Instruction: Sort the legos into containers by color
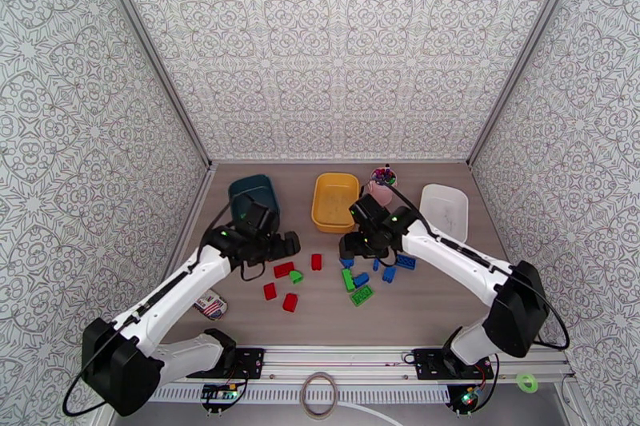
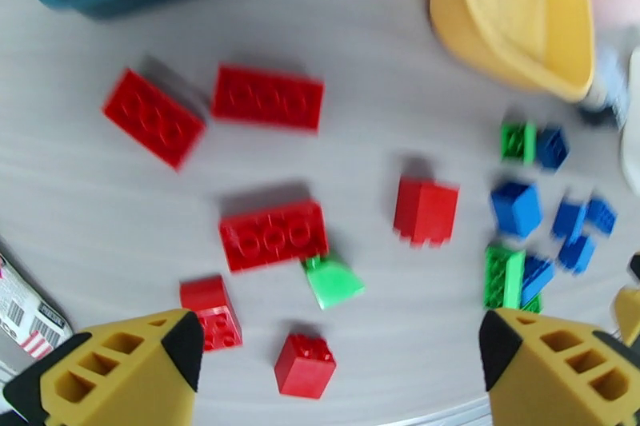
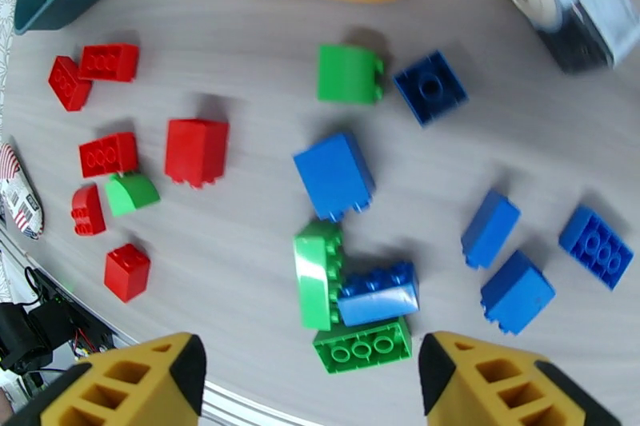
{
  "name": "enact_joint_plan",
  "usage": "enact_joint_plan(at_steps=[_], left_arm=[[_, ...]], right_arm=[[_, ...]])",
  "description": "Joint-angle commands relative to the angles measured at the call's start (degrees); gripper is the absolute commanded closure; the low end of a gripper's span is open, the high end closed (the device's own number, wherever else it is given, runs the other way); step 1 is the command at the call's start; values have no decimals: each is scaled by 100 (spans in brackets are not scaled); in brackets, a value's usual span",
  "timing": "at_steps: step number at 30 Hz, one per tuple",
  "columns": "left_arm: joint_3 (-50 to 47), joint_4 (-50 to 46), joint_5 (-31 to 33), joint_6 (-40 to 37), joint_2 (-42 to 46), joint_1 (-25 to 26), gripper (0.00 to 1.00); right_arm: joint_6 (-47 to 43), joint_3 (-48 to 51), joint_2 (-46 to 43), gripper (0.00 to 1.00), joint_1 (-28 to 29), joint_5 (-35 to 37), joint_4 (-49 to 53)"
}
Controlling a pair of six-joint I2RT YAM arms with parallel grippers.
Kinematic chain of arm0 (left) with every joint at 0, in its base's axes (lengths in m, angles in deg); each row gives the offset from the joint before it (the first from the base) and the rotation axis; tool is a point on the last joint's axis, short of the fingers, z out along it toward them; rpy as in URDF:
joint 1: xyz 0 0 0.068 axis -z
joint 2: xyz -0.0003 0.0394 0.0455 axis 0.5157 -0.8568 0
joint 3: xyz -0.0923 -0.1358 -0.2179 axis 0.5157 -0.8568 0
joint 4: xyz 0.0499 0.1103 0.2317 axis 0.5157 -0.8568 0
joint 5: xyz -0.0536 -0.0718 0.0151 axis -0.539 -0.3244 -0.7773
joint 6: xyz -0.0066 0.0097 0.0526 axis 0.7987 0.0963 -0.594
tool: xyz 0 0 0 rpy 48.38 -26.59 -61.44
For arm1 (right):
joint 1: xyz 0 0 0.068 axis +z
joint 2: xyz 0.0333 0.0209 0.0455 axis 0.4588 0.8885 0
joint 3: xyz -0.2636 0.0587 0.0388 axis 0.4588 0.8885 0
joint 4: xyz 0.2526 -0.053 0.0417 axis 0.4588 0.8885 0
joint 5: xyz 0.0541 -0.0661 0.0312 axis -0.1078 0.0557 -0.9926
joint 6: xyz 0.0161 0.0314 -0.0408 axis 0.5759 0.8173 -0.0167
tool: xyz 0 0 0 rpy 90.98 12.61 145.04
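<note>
Left gripper (image 2: 336, 340) and right gripper (image 3: 310, 356) are held over legos (image 2: 272, 234) near the yellow tub (image 2: 512, 20), ready for picks. Jaws are spread wide, apparently empty.

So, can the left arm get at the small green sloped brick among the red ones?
Probably yes: the left gripper hangs open near the green sloped brick and nothing covers it. A long red brick close beside it may crowd one finger.
</note>
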Motion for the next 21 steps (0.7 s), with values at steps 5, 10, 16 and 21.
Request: enact_joint_plan(at_steps=[5, 10, 16, 21], left_arm=[[-554, 3, 17, 794, 97, 721, 11], [-734, 209, -56, 1188, -230, 956, 18], [-607, 580, -128, 1310, -900, 947, 24], [-440, 863, -306, 1350, -1594, 845, 31]], right_arm=[[240, 640, -468, 29, -11, 26, -158], [287, 870, -506, 32, -7, -123, -300], [400, 875, -468, 33, -13, -222, -469], [451, 685, -423, 33, -6, -206, -437]])
